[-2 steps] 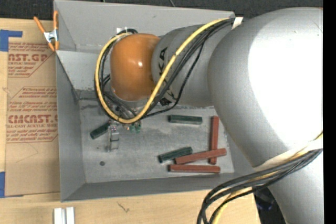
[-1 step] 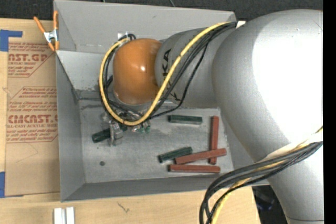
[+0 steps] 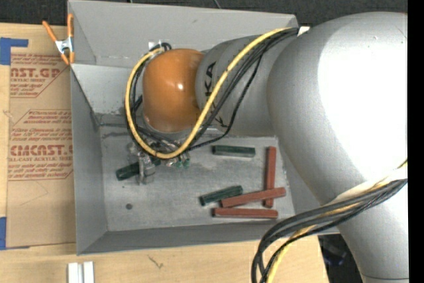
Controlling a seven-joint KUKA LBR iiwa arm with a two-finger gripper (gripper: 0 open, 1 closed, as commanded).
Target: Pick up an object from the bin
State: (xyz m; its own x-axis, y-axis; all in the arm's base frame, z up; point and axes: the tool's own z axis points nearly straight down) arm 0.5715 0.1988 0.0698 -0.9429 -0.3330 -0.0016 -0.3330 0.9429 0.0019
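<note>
My gripper (image 3: 146, 168) is low in the left half of the bin, just under the arm's orange cover. A short dark green stick (image 3: 126, 173) lies on the bin floor with its right end at the gripper. The gripper's body hides that end of the stick, and I cannot tell whether the stick is held.
More sticks lie to the right: a dark green one (image 3: 233, 151), an upright red one (image 3: 270, 169), and near the front a green one (image 3: 220, 195) beside two red ones (image 3: 255, 197) (image 3: 245, 213). The arm covers the bin's back and right.
</note>
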